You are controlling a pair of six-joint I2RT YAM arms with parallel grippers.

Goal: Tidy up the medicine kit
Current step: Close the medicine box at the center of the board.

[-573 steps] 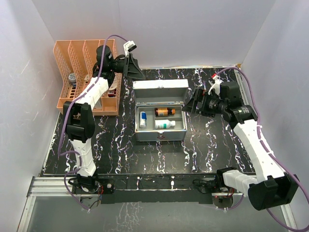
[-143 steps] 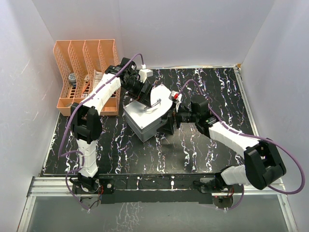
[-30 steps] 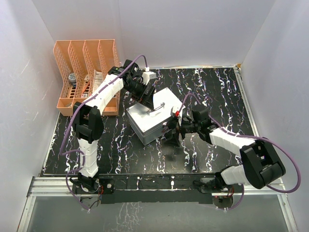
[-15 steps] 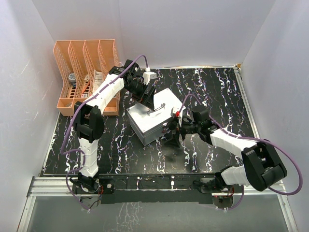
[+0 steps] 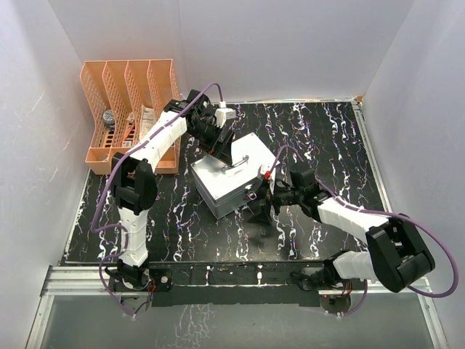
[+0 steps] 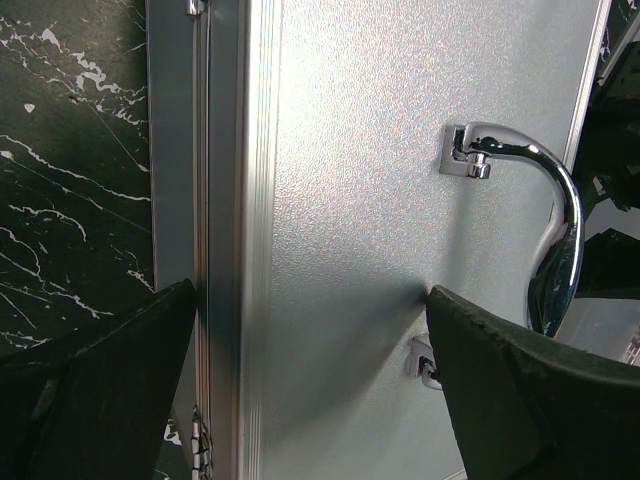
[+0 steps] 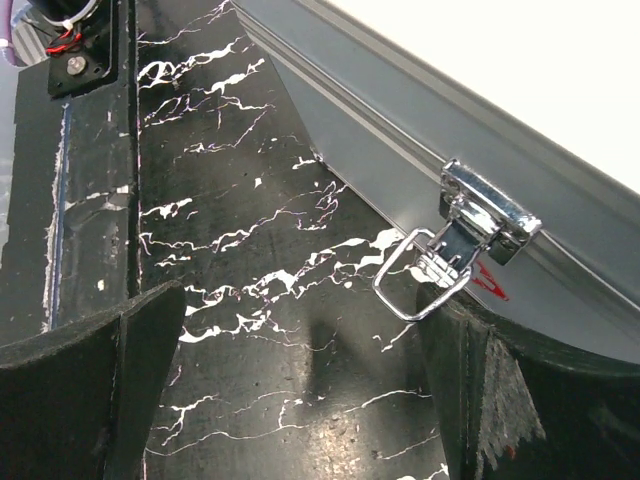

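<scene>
Right wrist view: the right claw is held wide open and empty before the hanging latch, probably to fasten it. The left claw, likewise open, is poised over the lid beside the handle, apparently steadying the medicine kit at mid-surface. Earlier the lid stood open; now it is shut and the kit skewed.

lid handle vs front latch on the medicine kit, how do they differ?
The handle is one smooth curved bar pinned at both ends to the medicine kit's lid top; the latch is a small hinged clasp with a wire loop on the front wall. The handle arches off the lid beneath the open left end effector; the latch's loop hangs down before the open right end effector. Both are shiny chrome.
</scene>
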